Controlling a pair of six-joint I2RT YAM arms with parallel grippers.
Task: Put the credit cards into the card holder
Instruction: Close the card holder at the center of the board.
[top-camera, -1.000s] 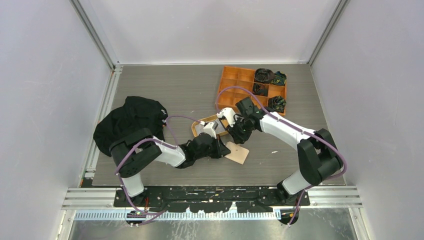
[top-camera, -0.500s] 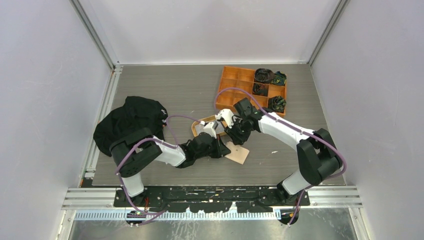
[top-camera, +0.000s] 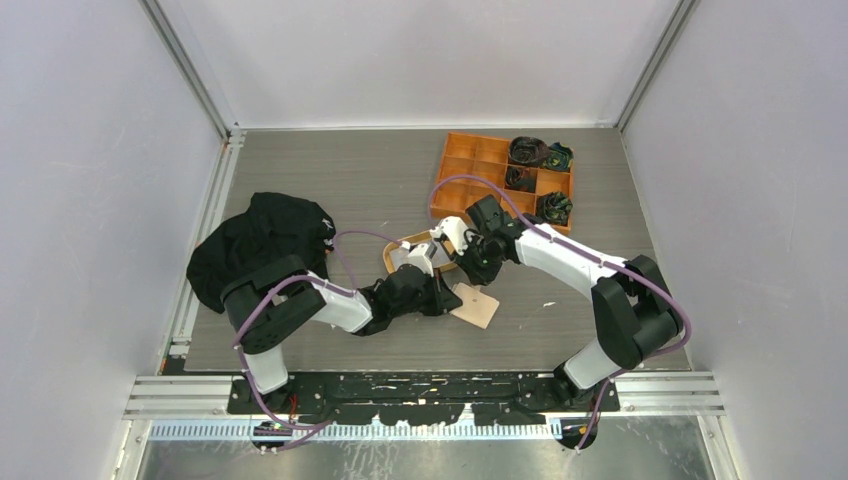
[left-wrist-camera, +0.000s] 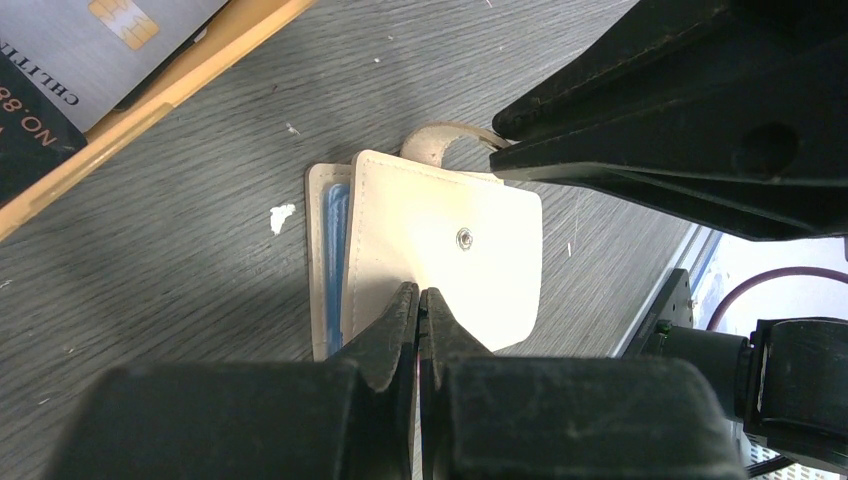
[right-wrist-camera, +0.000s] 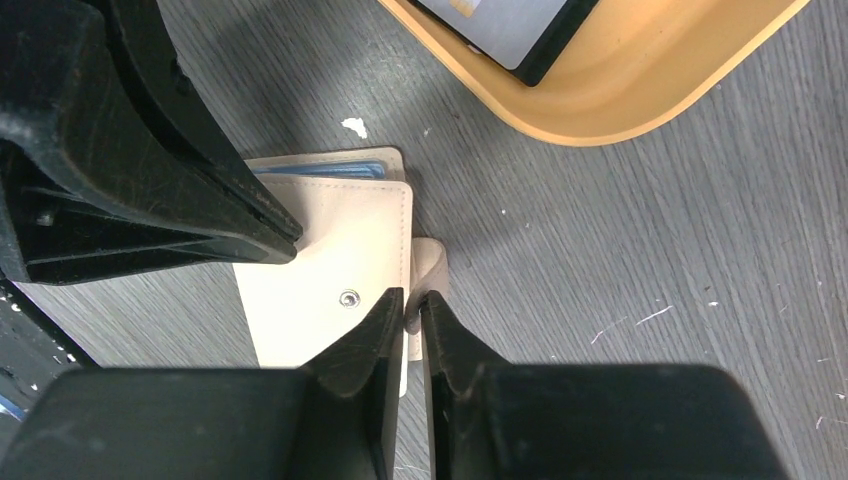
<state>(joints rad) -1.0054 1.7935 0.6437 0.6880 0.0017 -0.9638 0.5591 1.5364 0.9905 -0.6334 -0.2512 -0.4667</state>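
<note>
On the tabletop (left-wrist-camera: 200, 220), the left gripper (left-wrist-camera: 418, 300), pressed together, rests on the near-left edge of the card holder (left-wrist-camera: 470, 270), where a blue card (left-wrist-camera: 335, 240) peeks out. At the holder's far edge the right gripper (right-wrist-camera: 408, 300) is almost together around the snap tab (right-wrist-camera: 432, 268); whether it grips, I cannot tell. Beyond the holder, a grey card (left-wrist-camera: 100, 45) and a dark card (left-wrist-camera: 25, 140) lie in the tray (left-wrist-camera: 170, 95). If the tab slips, the flap could drop shut or the holder could skid.

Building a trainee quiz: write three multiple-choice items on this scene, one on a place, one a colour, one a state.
1. Where does the grey card lie? A compartment box; B black cloth; C oval tray.
2. What colour is the tucked card in the card holder? A blue; B red; C green.
3. The left claw is: A wide open; B shut; C out of view.
Key: C, the tray's rim borders it; A, a blue edge shows in the fold; B, its fingertips meet.
</note>
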